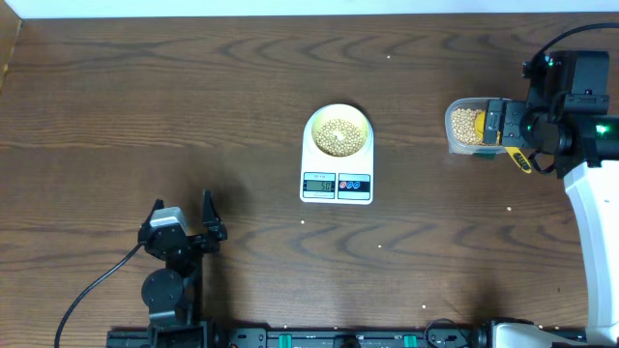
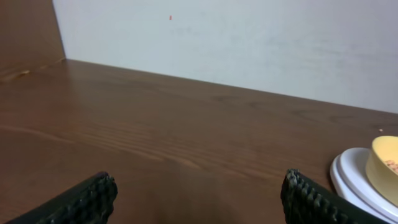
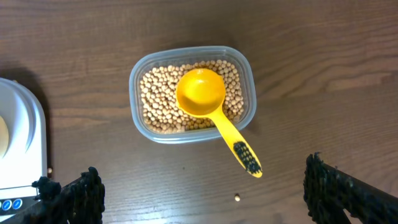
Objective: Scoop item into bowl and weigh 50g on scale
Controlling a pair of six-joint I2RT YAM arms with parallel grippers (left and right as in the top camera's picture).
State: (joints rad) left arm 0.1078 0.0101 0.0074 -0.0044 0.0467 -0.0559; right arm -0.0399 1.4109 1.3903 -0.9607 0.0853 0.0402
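Note:
The white scale [image 1: 336, 172] lies mid-table, and on it stands the pale-yellow bowl [image 1: 314, 120] holding a heap of beans [image 1: 338, 136]. More beans [image 3: 158, 99] fill a clear tub [image 3: 247, 71] at the right, where a yellow scoop [image 3: 200, 92] rests with its handle over the rim. My right gripper [image 3: 204, 180] hovers open above the table just beside the tub, holding nothing; overhead it [image 1: 495, 124] hangs at the tub [image 1: 466, 126]. My left gripper [image 1: 182, 211] stands open at the front left, empty, with the scale [image 2: 348, 174] and bowl [image 2: 385, 163] off to its right.
A stray bean [image 3: 237, 198] lies on the wood below the scoop handle. A few more specks [image 1: 303, 221] dot the table in front of the scale. A pale wall [image 2: 249, 43] rises behind the table's far edge.

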